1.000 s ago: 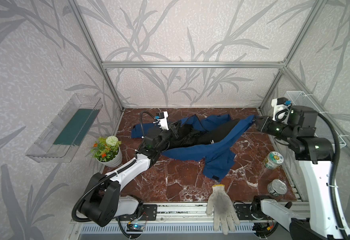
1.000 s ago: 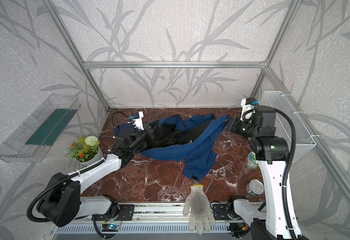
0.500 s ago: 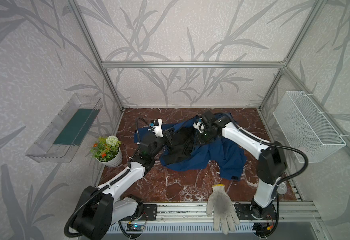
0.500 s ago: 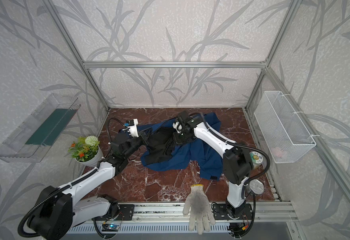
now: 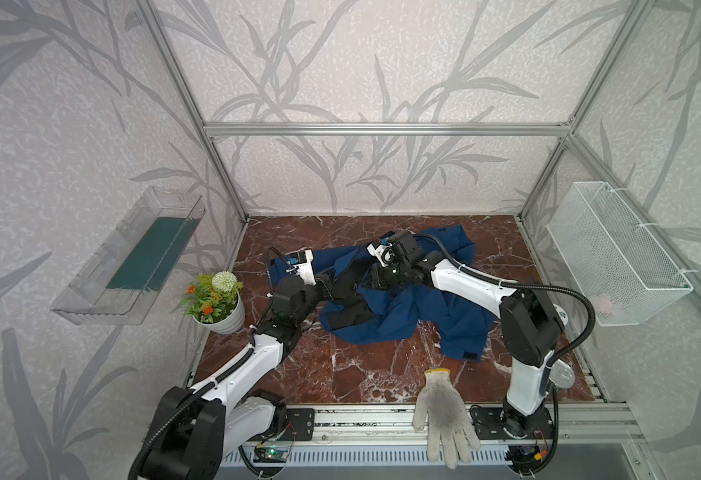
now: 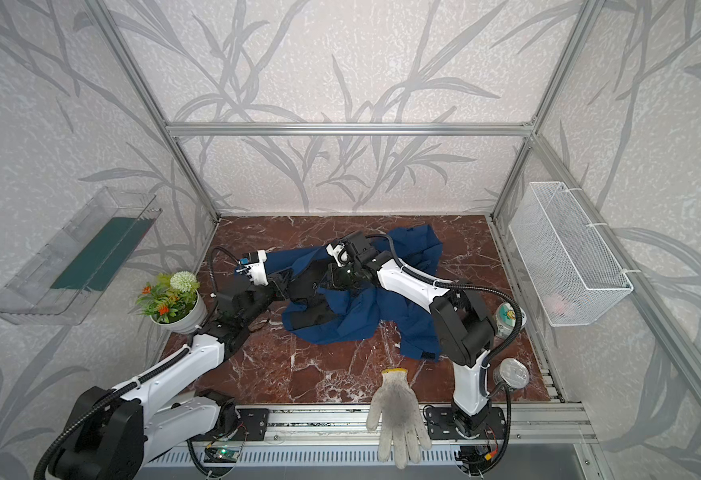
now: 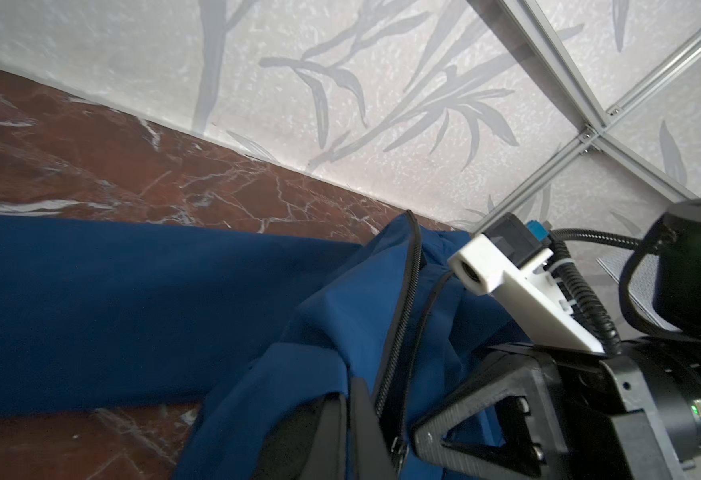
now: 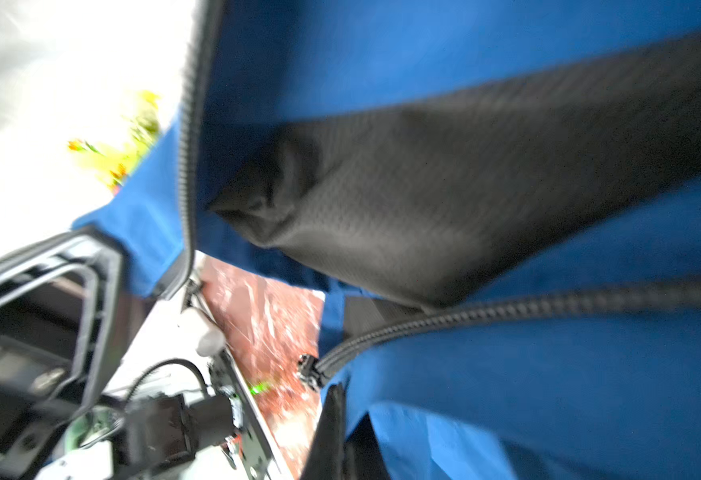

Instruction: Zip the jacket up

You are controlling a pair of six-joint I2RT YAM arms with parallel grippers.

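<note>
Navy-blue cloth of the jacket [image 5: 407, 320] lies crumpled on the middle of the red-brown marble tabletop [image 5: 340, 374], somewhat toward the far side. Its black lining is turned up on the left part, and both arms reach into that part. The left end effector [image 5: 331, 287] comes from the near left. Its jaws are pressed together on a fold of the jacket beside the zipper [image 7: 403, 299]. The right end effector [image 5: 376, 277] comes from the right, just beside the left one, and is also pressed together, pinching the jacket edge; the right wrist view is blurred. The two rows of zipper teeth run apart, so the front is open. A white knit glove [image 5: 444, 415] lies at the near edge, well apart from the jacket. A flower pot [image 5: 220, 307] stands at the left edge.
</note>
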